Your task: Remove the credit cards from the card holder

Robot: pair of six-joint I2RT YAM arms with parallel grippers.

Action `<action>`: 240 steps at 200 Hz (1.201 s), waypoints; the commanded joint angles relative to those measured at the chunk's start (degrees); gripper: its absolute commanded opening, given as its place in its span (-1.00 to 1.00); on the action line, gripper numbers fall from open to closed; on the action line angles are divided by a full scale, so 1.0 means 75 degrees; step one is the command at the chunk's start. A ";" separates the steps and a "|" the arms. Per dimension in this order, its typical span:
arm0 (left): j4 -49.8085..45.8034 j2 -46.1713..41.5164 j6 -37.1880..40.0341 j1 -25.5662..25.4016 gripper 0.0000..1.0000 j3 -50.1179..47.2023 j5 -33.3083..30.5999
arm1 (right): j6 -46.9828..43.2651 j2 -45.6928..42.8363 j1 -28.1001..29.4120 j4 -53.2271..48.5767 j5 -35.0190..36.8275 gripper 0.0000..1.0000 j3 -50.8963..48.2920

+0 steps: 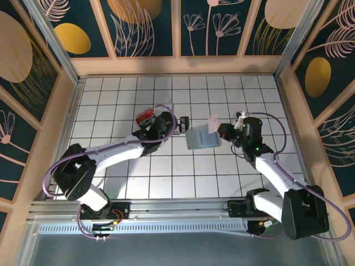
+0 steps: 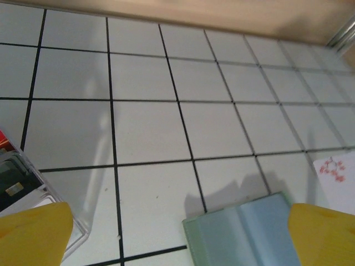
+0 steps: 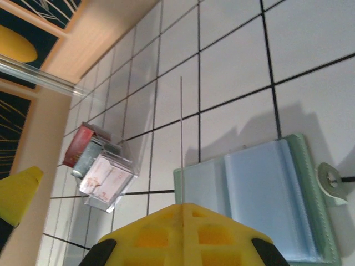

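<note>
Closest to the lens in the right wrist view are the yellow right fingers [image 3: 183,233]. They're pressed together on a thin whitish plastic credit card [image 3: 181,138] with pinkish-red print. It pokes out of them edge-on, so from there it's just a fine line.

Right past them is the pale blue-green soft plastic folding card holder [image 3: 260,194], lying opened flat on the table with both panels facing up. From the top camera the held card sits at the holder's far right corner. Can't tell if it's touching the holder or clear of it.

The yellow left fingers [image 2: 324,235] are spread wide with nothing in them, one at each bottom corner of the left wrist view. A corner of the holder shows low between them, and I can't say whether they touch it. From above they sit just beside the holder's far left corner.

A bit further left is a small clear plastic box [image 1: 145,116] with red and white stuff inside. It's on the table close by the left wrist, apart from the holder.

It all sits on a white table [image 1: 166,177] with a grid of dark lines. At the far end there's a pale wooden frame with dark blue panels [image 1: 144,27] covered in gold blobs and line-drawn flowers.
</note>
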 commanded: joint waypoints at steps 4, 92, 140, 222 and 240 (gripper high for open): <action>0.1307 -0.0487 -0.0482 0.0147 0.97 -0.0370 0.1102 | 0.0265 -0.0151 -0.0045 0.0947 -0.0390 -1.00 -0.0142; 0.2609 -0.0296 -0.0853 0.0275 0.78 -0.0330 0.3233 | 0.1104 -0.0221 0.0100 0.3251 -0.1639 -1.00 -0.0568; 0.3348 0.0106 -0.1168 0.0361 0.42 -0.0159 0.4369 | 0.1265 -0.0240 0.0288 0.3658 -0.1889 -1.00 -0.0483; 0.3959 0.0531 -0.1597 0.0416 0.08 -0.0030 0.4972 | 0.1652 -0.0071 0.0443 0.4456 -0.2326 -1.00 -0.0418; 0.4082 0.0556 -0.1683 0.0428 0.01 -0.0042 0.5044 | 0.1658 -0.0049 0.0503 0.4518 -0.2347 -1.00 -0.0415</action>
